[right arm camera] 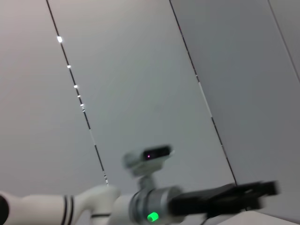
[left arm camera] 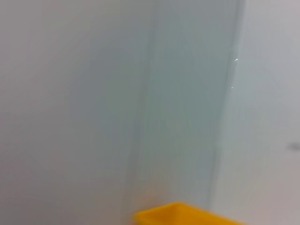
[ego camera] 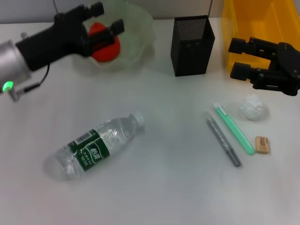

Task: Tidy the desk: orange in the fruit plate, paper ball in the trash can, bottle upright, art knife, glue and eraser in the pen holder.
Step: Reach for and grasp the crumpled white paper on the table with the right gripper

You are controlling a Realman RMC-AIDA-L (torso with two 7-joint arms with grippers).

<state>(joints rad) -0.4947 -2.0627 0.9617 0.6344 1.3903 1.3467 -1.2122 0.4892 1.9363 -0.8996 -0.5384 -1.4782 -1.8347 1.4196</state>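
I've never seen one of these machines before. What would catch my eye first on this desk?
Probably the red-orange roundish fruit, vivid inside the pale green wavy-rimmed bowl at the far left, with the left gripper open above it. Next, the bright yellow plastic bin at the far right, with the right gripper open in front of it. A clear plastic water bottle with a dark green label lies on its side on the white desk.
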